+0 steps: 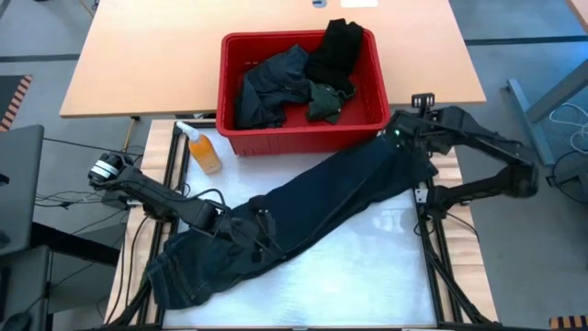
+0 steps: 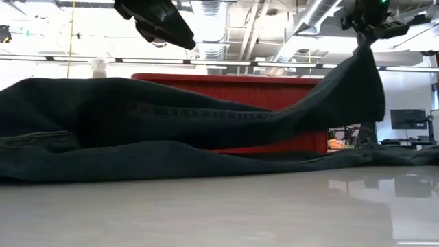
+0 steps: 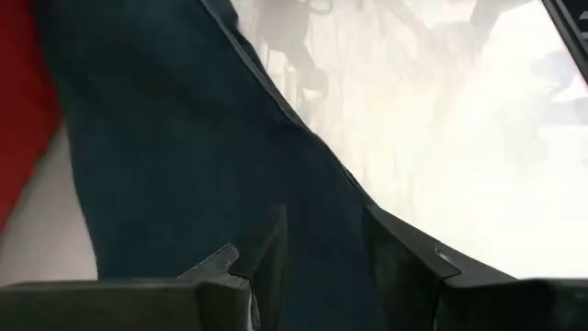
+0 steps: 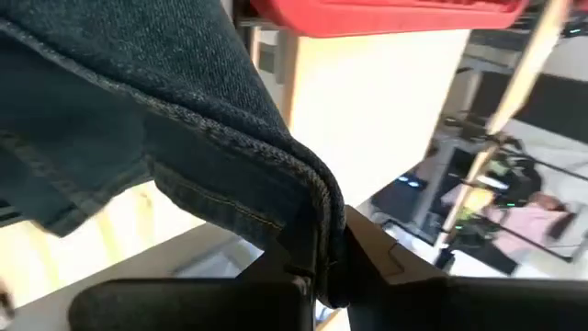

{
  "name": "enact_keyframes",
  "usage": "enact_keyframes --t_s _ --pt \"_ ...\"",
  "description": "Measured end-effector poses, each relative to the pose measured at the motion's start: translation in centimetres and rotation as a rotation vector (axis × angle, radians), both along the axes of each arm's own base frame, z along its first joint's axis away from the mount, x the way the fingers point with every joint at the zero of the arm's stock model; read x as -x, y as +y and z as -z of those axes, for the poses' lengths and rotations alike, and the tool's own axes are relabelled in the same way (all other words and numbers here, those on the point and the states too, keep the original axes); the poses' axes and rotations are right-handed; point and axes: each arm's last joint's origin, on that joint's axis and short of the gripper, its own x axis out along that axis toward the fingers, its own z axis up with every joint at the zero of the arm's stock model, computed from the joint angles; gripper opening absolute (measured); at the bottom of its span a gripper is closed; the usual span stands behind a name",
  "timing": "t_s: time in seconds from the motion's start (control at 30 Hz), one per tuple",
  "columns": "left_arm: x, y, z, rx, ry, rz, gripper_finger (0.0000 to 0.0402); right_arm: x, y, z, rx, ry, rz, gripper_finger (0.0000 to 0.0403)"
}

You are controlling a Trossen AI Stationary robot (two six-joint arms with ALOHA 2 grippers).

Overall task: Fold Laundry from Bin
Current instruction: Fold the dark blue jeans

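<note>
denim-heavy, limp navy jeans [image 1: 303, 216] lie stretched across the table before the red bin [image 1: 299, 138], right gripper [image 1: 401, 140] pinching a leg hem, left gripper [image 1: 241, 232] part-open over the upper legs, best held at seams.

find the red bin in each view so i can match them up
High view: bin at top centre, garments inside.
Low view: bin a red band behind the jeans.
Left wrist view: bin a red patch at one edge.
Right wrist view: bin a red rim above the denim.
Shared landmark: the jeans, in all four.
</note>
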Motion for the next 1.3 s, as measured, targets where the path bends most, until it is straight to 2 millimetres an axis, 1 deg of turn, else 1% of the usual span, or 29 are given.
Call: enact_keyframes --t_s 0.1,0.13,0.23,0.3,0.47,0.67,0.77,0.9,0.97,1.03,1.17,1.23,1.3 --pt "0.0 0.0 0.0 -0.004 -0.002 -0.013 0.0135 0.4 -0.6 0.0 -0.014 0.040 0.012 0.0047" --pt "0.0 0.0 0.0 -0.008 -0.004 -0.020 0.0135 0.6 -0.8 -0.1 0.005 0.079 0.014 0.0047" --pt "0.0 0.1 0.0 -0.012 -0.006 -0.027 0.0135 1.1 -1.6 -0.5 0.140 0.223 0.063 0.0047" --pt "0.0 0.1 0.0 -0.010 -0.006 -0.027 0.0135 1.4 -2.2 -0.6 0.166 0.265 0.097 0.0047" --pt "0.0 0.1 0.0 0.004 -0.010 -0.037 0.0135 2.4 -4.0 -0.5 0.096 0.255 0.186 0.0047" --pt "-0.1 0.1 -0.1 0.011 -0.020 -0.040 0.0135 2.5 -5.7 -0.4 0.135 0.274 0.275 0.0047" --pt "-0.1 0.1 -0.1 0.012 -0.020 -0.040 0.0135 2.5 -6.2 0.0 0.087 0.314 0.266 0.0046" --pt "-0.1 0.1 -0.1 0.014 -0.027 -0.041 0.0135 2.8 -5.9 0.0 0.028 0.428 0.200 0.0047" --pt "-0.1 0.1 -0.1 0.014 -0.028 -0.042 0.0135 2.5 -5.5 0.0 0.019 0.467 0.147 0.0047" --pt "-0.1 0.1 -0.1 0.012 -0.029 -0.046 0.0135 1.6 -5.0 0.0 0.029 0.479 0.076 0.0047" --pt "0.0 0.0 -0.2 0.003 -0.033 -0.054 0.0135 -0.8 -3.6 0.5 0.022 0.405 -0.065 0.0046" --pt "0.0 0.0 -0.2 -0.003 -0.034 -0.054 0.0135 -1.8 -3.4 1.1 -0.024 0.370 -0.091 0.0046" --pt "0.0 0.0 -0.2 -0.006 -0.033 -0.053 0.0135 -2.4 -3.7 1.8 -0.076 0.383 -0.079 0.0046"
